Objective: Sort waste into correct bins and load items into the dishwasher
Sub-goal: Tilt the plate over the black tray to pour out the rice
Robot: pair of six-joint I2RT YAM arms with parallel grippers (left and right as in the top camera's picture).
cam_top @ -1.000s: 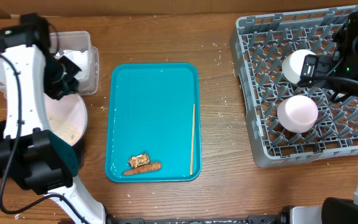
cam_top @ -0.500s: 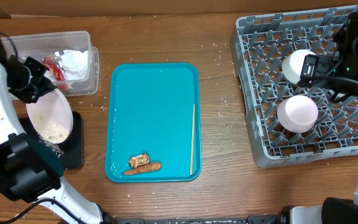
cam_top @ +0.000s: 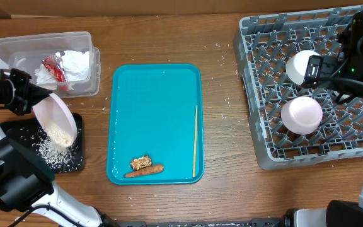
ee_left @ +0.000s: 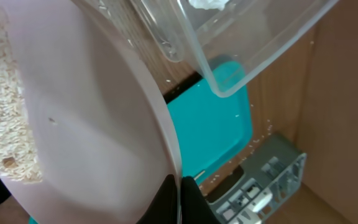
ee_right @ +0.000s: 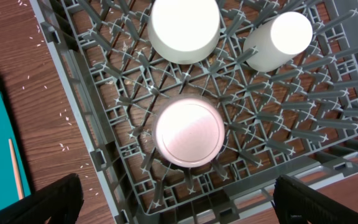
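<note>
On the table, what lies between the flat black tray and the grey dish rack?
The teal tray, carrying the wooden stick, carrot piece and brown lump; then bare table flecked with rice. Overhead view.

A staged robot test bench, not a real kitchen: a bare wooden tabletop [cam_top: 225, 75] backed by cardboard [cam_top: 169, 5] along the far edge, with a grey dish rack [cam_top: 263, 69] at the right.

A brown wooden desk [cam_top: 225, 145] carries a clear tub [cam_top: 17, 53] and a black tray [cam_top: 21, 131] at left, a teal tray [cam_top: 156, 101] centrally, a grey dish rack [cam_top: 260, 107] at right, and scattered white specks [cam_top: 227, 102], possibly rice.
</note>
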